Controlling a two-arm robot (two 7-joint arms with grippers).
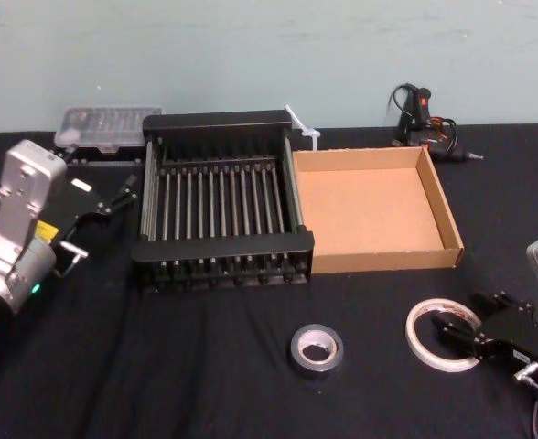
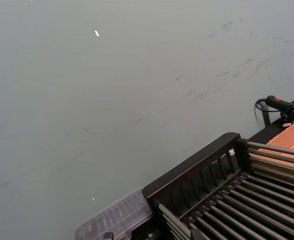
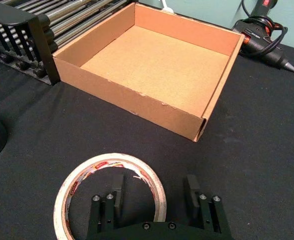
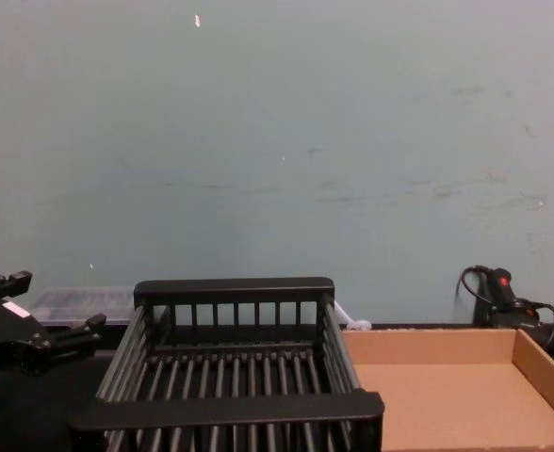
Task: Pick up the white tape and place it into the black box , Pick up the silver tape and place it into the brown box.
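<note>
White tape (image 3: 109,192) rim between open right gripper (image 3: 154,192) fingers.

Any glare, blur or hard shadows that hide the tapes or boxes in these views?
Head view: even light, no glare; silver tape blends slightly into the dark cloth. Right wrist view: white tape sharp beneath the right gripper, brown box casts soft shadows. Chest view: black box evenly lit.

On the bench (image 1: 205,384) the black box (image 1: 223,242) sits beside the brown box (image 1: 374,261). Nearer lie the silver tape (image 1: 317,349) and the white tape (image 1: 420,343), where the right hand (image 1: 452,331) straddles its rim. The left hand (image 1: 123,194) hovers beside the black box.
</note>
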